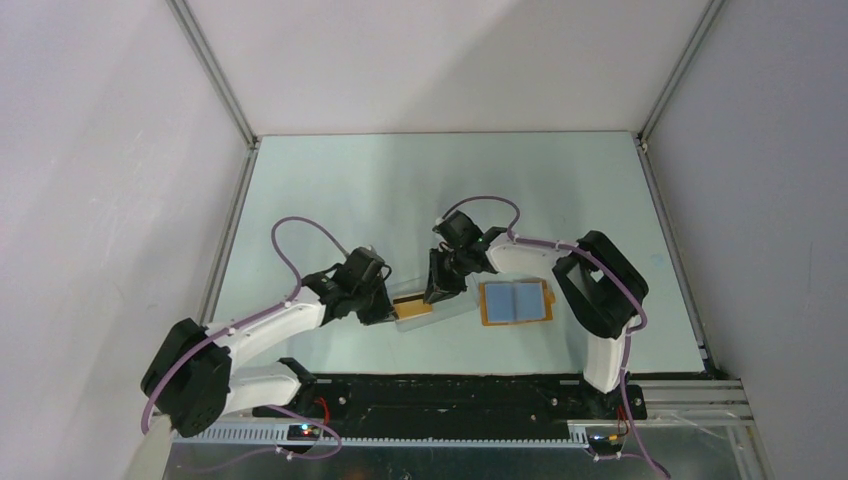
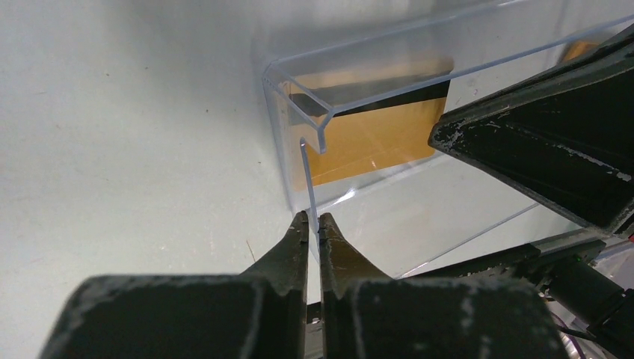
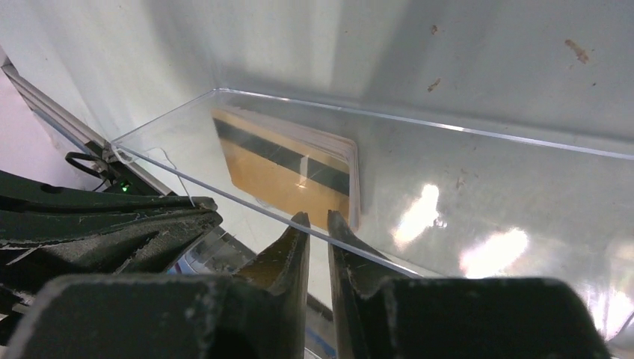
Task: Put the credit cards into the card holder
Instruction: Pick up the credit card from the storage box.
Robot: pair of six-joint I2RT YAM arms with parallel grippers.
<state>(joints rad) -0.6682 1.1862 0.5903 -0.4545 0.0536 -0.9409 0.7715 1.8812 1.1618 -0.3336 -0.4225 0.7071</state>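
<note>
The credit cards [image 1: 412, 307] are a small golden-orange stack with a dark stripe, lying inside a clear plastic box [image 1: 458, 303]. They show through its walls in both wrist views [image 2: 374, 138] [image 3: 288, 176]. My left gripper [image 1: 386, 313] [image 2: 315, 218] is shut on a thin clear wall at the box's left end. My right gripper [image 1: 438, 296] [image 3: 314, 217] stands at the middle of the box, its jaws drawn to a slim gap with a clear edge of the box [image 3: 448, 187] running between the tips. The card holder [image 1: 516, 302] lies open to the right, blue-grey pockets up.
The box and holder lie near the front edge of the pale table [image 1: 400, 190]. White enclosure walls [image 1: 100, 200] stand close on the left, back and right. The right gripper's dark fingers [image 2: 538, 149] fill the right of the left wrist view.
</note>
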